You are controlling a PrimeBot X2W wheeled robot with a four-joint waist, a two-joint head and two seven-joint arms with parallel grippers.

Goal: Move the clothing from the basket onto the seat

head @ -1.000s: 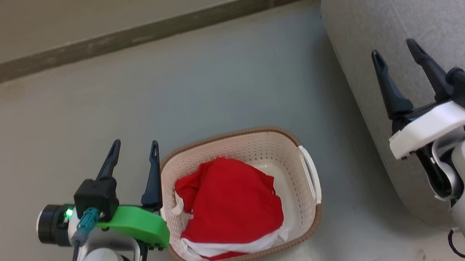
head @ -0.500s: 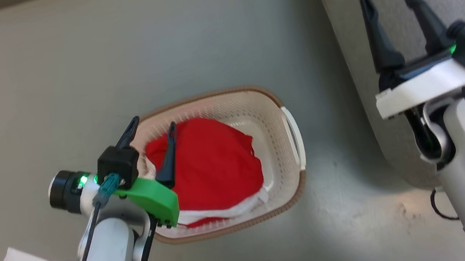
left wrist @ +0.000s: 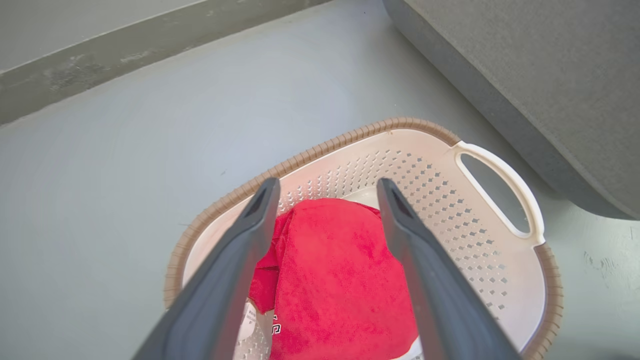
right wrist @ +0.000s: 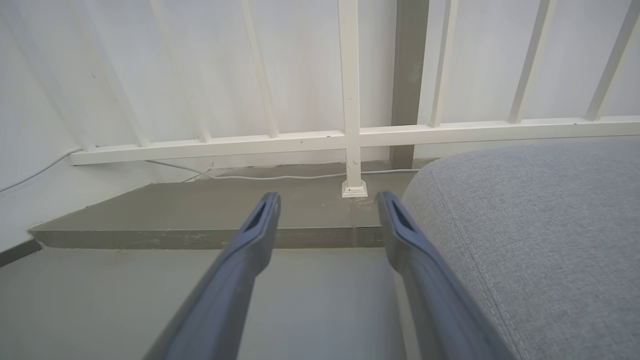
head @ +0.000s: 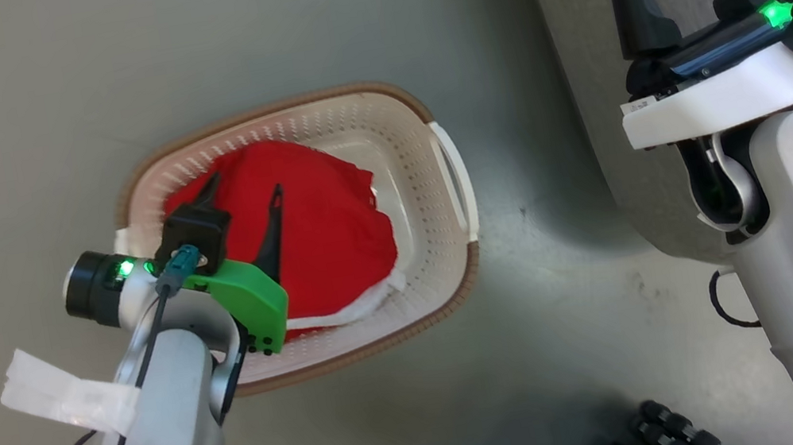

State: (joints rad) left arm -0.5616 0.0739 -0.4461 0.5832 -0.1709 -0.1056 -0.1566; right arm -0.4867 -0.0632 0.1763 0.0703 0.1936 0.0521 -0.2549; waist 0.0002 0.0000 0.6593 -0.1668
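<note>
while the red garment [head: 331, 217] lies in the laundry basket [head: 398, 133], the left gripper [head: 245, 182] hangs over it, jaws spread. the right gripper [right wrist: 327, 197], jaws spread too, hovers beside the grey seat [right wrist: 525, 225].

Place: you're in a home-like room | Evidence: grey upholstered seat [right wrist: 540, 240], laundry basket [head: 400, 149] with red clothing [head: 323, 218] on bare grey floor [head: 21, 100] | Backdrop: white railing [right wrist: 350, 135] above a low step [right wrist: 200, 220], cable [right wrist: 280, 176] along the wall [right wrist: 75, 75]

Clothing [head: 320, 223] red w/ white trim – basket [head: 406, 142] cream, dotted w/ perforations, brown woven-look rim, white handle. Seat [right wrist: 540, 225] plain grey fabric; floor [head: 7, 110] dull grey-green. Rail [right wrist: 350, 135] white.
</note>
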